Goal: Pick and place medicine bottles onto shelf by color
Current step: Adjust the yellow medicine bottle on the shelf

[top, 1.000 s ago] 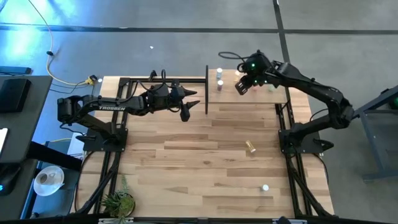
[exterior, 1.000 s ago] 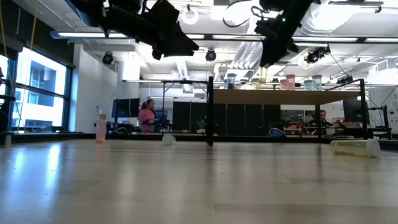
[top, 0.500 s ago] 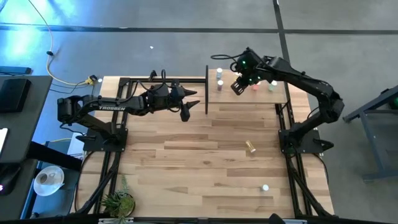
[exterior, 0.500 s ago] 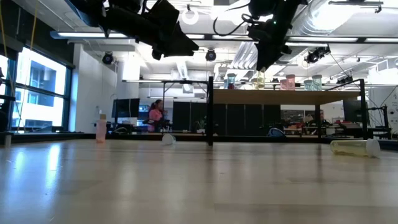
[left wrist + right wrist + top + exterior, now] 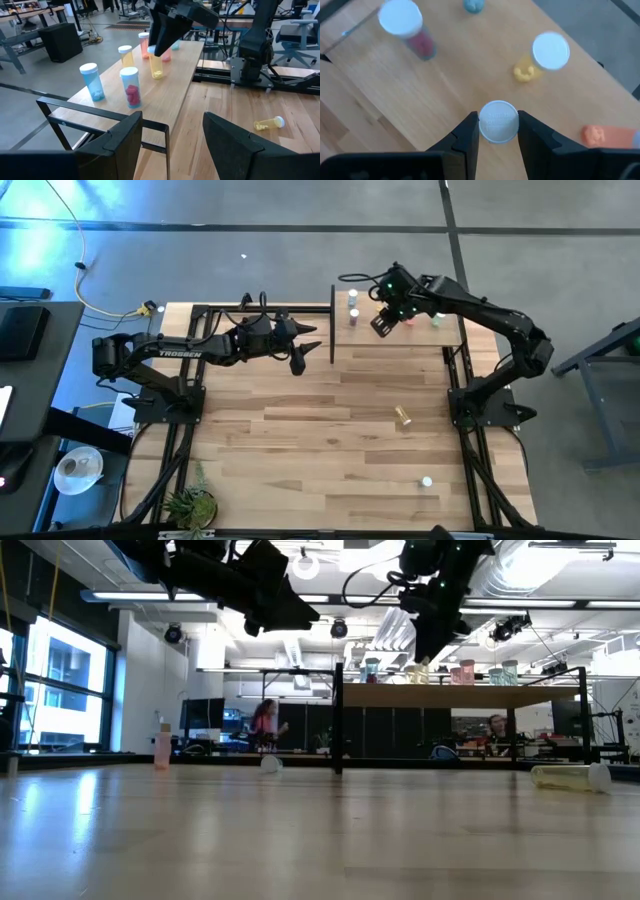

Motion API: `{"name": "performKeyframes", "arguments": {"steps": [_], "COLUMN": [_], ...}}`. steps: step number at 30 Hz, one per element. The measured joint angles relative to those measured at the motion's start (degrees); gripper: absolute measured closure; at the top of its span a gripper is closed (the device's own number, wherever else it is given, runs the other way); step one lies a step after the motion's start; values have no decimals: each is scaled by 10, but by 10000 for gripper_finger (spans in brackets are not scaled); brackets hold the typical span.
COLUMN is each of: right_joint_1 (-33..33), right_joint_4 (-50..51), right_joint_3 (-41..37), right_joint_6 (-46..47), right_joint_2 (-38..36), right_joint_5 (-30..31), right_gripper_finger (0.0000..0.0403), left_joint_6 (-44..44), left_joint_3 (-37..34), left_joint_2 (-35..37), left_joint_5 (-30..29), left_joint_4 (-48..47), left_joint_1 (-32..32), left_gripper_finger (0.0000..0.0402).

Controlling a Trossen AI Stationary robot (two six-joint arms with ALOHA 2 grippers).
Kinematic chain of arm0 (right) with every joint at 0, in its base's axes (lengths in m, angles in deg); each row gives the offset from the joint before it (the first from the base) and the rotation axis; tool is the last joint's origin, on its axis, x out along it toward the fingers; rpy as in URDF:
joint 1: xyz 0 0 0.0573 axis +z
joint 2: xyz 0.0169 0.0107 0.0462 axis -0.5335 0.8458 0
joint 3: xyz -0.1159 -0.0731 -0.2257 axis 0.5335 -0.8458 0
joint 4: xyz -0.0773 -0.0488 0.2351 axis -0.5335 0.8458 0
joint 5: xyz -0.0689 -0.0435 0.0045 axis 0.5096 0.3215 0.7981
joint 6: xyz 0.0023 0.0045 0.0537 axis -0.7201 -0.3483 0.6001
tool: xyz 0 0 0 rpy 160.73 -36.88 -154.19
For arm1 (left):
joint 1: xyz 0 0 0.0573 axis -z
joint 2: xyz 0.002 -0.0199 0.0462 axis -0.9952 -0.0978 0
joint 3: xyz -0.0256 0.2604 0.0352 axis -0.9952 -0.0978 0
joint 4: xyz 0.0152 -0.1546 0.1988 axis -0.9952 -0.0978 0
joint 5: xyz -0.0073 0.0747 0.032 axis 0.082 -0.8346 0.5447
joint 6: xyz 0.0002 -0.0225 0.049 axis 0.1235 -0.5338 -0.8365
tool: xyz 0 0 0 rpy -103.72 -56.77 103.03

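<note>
White-capped yellow bottle (image 5: 498,121) pinched upright by right gripper (image 5: 497,131) over shelf (image 5: 445,105)

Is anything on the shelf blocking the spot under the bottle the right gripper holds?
Nothing visible does. The right gripper holds a white-capped bottle over bare shelf; the yellow bottle and red-filled bottle stand apart from it.

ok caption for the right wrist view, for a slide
Right gripper clamps a white-capped bottle over the shelf, beside a yellow bottle.
</note>
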Motion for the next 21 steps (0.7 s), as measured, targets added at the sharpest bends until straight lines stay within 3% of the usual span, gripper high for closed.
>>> {"name": "performKeyframes", "arguments": {"steps": [21], "right_joint_1": [6], "right_joint_4": [-8], "right_joint_3": [0], "right_joint_6": [-18], "right_joint_2": [3], "right_joint_5": [2], "right_gripper_finger": [304], "left_joint_6": [0], "left_joint_3": [0], "left_joint_2": [0], "left_joint_5": [0], "left_joint_4": [0], "left_joint_1": [0], "left_gripper_finger": [204]}}
